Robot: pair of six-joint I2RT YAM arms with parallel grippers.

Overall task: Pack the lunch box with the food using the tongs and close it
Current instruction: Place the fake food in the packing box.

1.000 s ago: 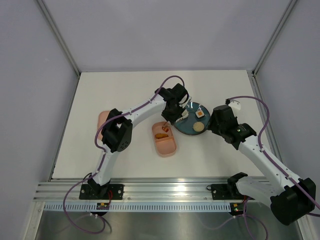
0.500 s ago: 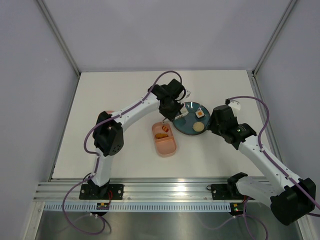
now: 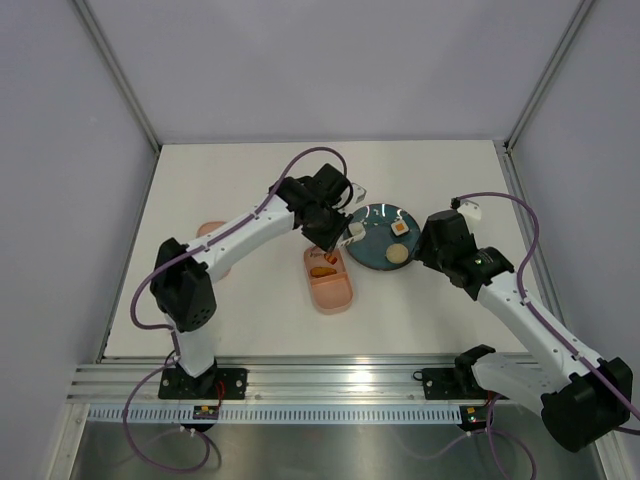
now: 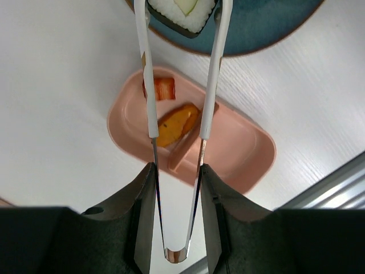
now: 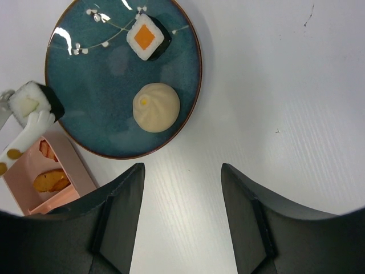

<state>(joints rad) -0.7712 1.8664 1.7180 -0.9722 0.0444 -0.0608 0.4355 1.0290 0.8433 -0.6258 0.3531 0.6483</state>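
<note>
Metal tongs (image 4: 149, 97), squeezed by your left gripper (image 4: 177, 171), pinch a white cube (image 4: 181, 11) at frame top, seemingly bound for the lunch box (image 4: 239, 154) below; right gripper (image 5: 182, 188) gapes empty.

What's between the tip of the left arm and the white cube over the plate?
The tongs: the left end effector grips them, and their tips pinch the white cube over the plate. The left wrist view shows this.

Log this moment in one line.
left jaws: shut on tongs | tongs: pinching white cube at plate rim | right jaws: open, empty | lunch box: open, two pieces in one compartment
</note>
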